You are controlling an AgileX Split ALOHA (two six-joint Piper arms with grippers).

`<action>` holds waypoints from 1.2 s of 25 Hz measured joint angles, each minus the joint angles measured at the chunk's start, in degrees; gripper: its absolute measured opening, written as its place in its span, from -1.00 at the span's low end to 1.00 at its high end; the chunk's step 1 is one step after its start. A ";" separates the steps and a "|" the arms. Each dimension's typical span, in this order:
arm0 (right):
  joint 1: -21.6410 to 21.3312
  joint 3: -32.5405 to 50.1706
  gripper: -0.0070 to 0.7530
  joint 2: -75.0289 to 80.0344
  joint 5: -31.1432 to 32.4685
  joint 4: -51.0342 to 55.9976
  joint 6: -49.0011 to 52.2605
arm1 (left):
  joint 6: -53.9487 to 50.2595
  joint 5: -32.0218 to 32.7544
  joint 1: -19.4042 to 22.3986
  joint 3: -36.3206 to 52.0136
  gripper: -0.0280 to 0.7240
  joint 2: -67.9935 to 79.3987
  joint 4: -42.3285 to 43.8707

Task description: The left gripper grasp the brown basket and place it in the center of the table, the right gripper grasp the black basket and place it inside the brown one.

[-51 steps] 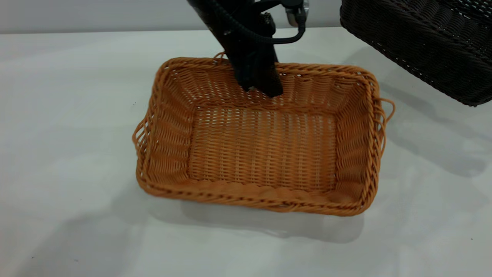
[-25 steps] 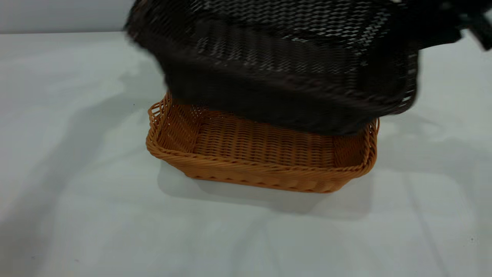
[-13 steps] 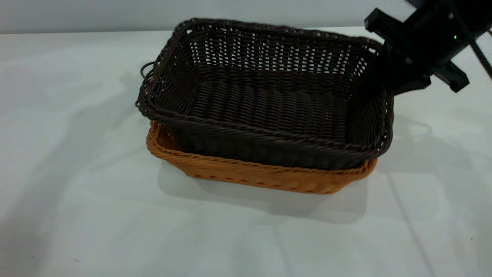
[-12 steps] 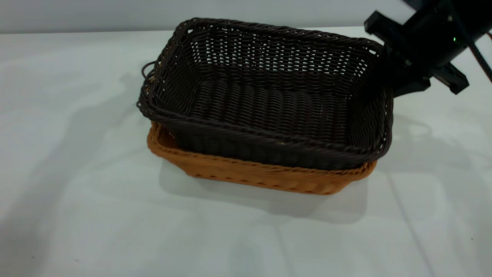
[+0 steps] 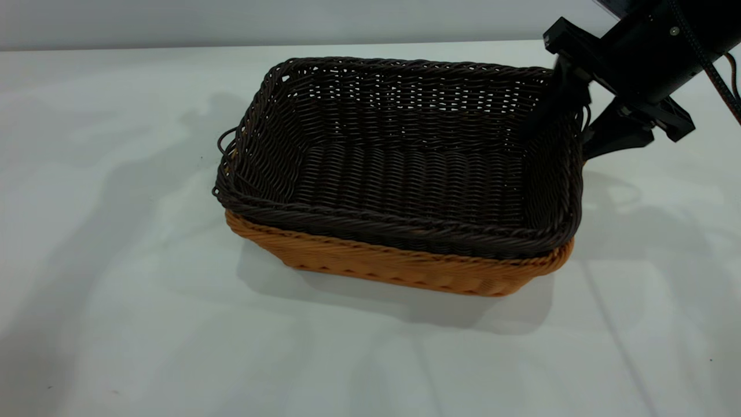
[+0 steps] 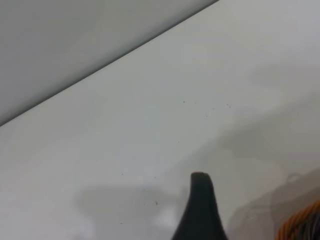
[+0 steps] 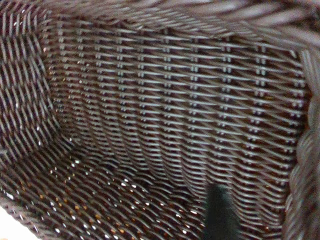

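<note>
- Right tool point(image 5: 570, 124) straddles the black basket point(image 5: 405, 168) at its right end wall, one finger inside and one outside; its grip looks slackened, though the dark weave hides the contact, so I cannot tell for sure
- Half a second ago that basket sat tilted and proud of the brown basket point(image 5: 405, 269); now it has sunk level, rims nearly flush, only an orange band showing beneath
- Nesting therefore seems done, with release and withdrawal remaining
- Left tool point(image 6: 200, 210) hangs off over bare worktop point(image 5: 116, 324), one tapered finger visible, so its opening cannot be told
- Both baskets are rectangular wicker: braided rims, sloping ribbed sides, thin loop handles, open weave letting light through
</note>
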 joint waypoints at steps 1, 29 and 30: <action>-0.05 0.00 0.33 -0.20 0.14 0.07 -1.81 | 0.00 -0.13 0.00 0.00 0.49 0.00 0.00; -10.77 6.66 0.58 -72.91 26.66 -13.84 -2.33 | -21.94 33.06 9.41 11.56 0.49 -40.58 6.93; -10.77 8.99 0.58 -74.94 26.73 -13.91 -2.33 | -22.99 32.78 9.41 14.11 0.49 -42.53 7.05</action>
